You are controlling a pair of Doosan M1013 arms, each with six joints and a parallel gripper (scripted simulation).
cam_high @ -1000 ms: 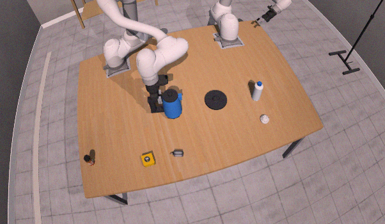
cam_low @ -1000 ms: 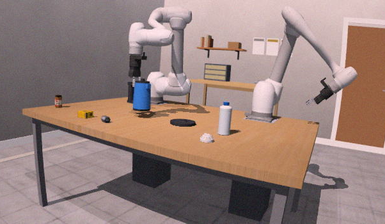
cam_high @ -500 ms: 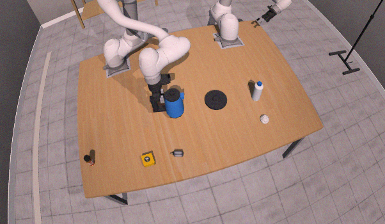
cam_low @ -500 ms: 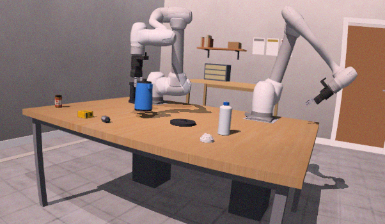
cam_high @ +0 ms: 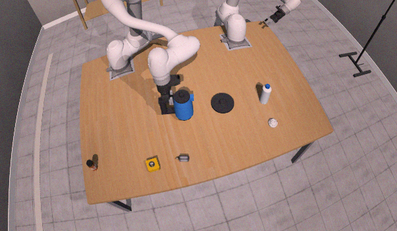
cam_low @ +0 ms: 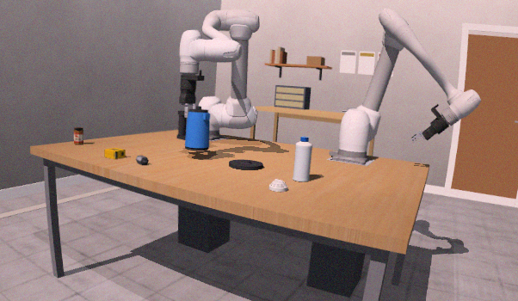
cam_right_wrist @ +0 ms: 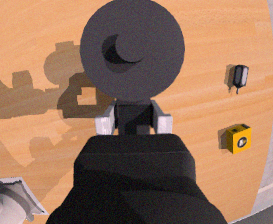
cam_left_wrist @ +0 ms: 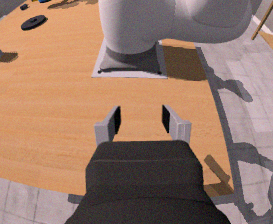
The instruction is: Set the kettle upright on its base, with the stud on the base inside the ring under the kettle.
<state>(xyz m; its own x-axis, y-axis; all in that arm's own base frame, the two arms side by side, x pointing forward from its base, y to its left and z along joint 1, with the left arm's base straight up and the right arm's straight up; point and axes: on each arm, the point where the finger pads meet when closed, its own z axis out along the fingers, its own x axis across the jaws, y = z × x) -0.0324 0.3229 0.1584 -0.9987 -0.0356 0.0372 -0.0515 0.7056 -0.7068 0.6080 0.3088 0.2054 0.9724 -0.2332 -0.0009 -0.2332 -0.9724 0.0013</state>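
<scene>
blue kettle (cam_high: pixel 183 109) (cam_low: pixel 197 131) (cam_left_wrist: pixel 43 1) (cam_right_wrist: pixel 157 35) hangs between right claw and base

the base (cam_high: pixel 217 107) (cam_low: pixel 246 165) (cam_left_wrist: pixel 34 22) lies flat on the surface (cam_high: pixel 224 148) (cam_low: pixel 336 206) (cam_left_wrist: pixel 52 125) (cam_right_wrist: pixel 212 45), on the kettle's far side from the right claw (cam_high: pixel 171 98) (cam_low: pixel 189 110) (cam_right_wrist: pixel 133 108). seen from the top, it is to the picture's right and well apart, its stud (cam_high: pixel 223 101) uncovered. the kettle's long axis stands upright, its bottom a little above the surface. the right claw is closed on the black handle (cam_high: pixel 166 108) (cam_low: pixel 181 125) (cam_right_wrist: pixel 134 111), which faces away from the base, and it is the nearer claw by far.

the right arm bends over the surface, its wrist dropping straight down to the claw. the left claw (cam_high: pixel 264 24) (cam_low: pixel 414 138) (cam_left_wrist: pixel 141 113) is open with nothing in it, held out by the surface's edge.

the next move probably calls for a level carry across, then a lowering once ring and stud line up. the ring is hidden, so a small offset could leave the kettle perched on the stud.
</scene>
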